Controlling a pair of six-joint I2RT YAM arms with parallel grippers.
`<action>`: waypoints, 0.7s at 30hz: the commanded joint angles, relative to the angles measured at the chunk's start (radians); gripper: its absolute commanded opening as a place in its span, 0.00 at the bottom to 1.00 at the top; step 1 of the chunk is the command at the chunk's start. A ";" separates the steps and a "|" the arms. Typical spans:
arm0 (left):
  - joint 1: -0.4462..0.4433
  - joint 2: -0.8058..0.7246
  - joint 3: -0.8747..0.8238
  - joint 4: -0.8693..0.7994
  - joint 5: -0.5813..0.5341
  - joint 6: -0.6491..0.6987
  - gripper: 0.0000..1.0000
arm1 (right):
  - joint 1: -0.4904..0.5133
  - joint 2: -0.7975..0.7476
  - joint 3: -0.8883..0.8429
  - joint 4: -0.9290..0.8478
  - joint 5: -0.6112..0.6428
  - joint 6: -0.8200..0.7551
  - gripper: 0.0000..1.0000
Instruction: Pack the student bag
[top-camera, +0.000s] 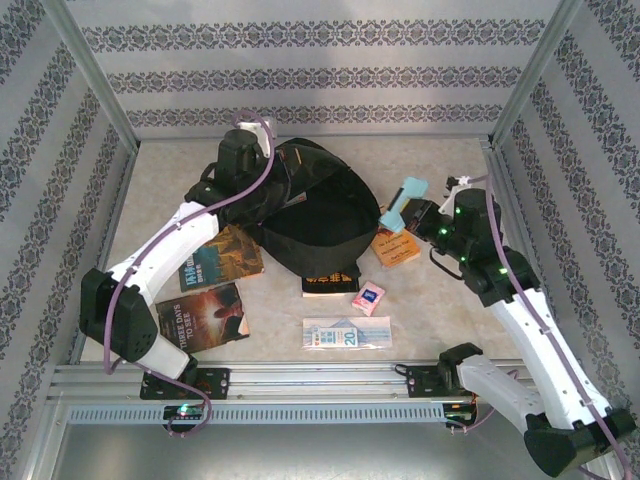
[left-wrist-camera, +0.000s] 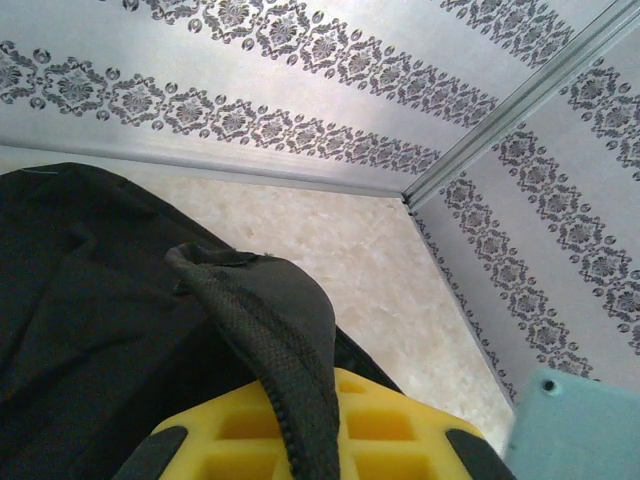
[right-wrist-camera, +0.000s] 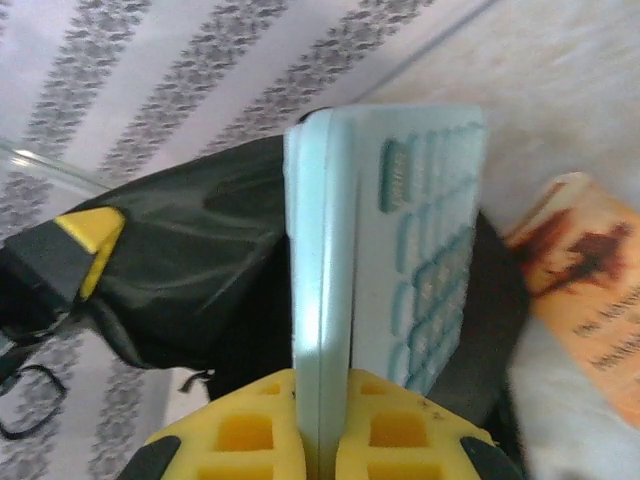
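The student bag (top-camera: 322, 215) lies at the middle back of the table, black and soft, its mouth gaping towards the right. My left gripper (top-camera: 268, 165) is shut on the bag's zip rim (left-wrist-camera: 290, 340), which runs between the yellow pads (left-wrist-camera: 380, 425) and is lifted. My right gripper (top-camera: 414, 213) is shut on a light blue calculator (top-camera: 404, 203), held on edge just right of the bag's mouth. In the right wrist view the calculator (right-wrist-camera: 400, 250) stands upright between the yellow pads (right-wrist-camera: 400, 430), with the bag (right-wrist-camera: 190, 260) behind it.
An orange book (top-camera: 396, 247) lies under the right gripper. Two dark books (top-camera: 222, 258) (top-camera: 203, 318) lie left of the bag, another book (top-camera: 330, 283) at its near edge. A pink card (top-camera: 368, 298) and a flat packet (top-camera: 346, 333) lie in front. Patterned walls enclose the table.
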 joint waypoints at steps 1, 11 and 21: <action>0.012 0.004 0.062 0.042 0.019 -0.038 0.00 | 0.023 -0.036 -0.166 0.543 -0.128 0.148 0.00; 0.012 0.036 0.102 0.038 0.048 -0.061 0.00 | 0.196 0.116 -0.345 0.987 0.030 0.321 0.00; 0.012 0.075 0.166 0.060 0.080 -0.103 0.00 | 0.279 0.445 -0.304 1.265 0.105 0.398 0.00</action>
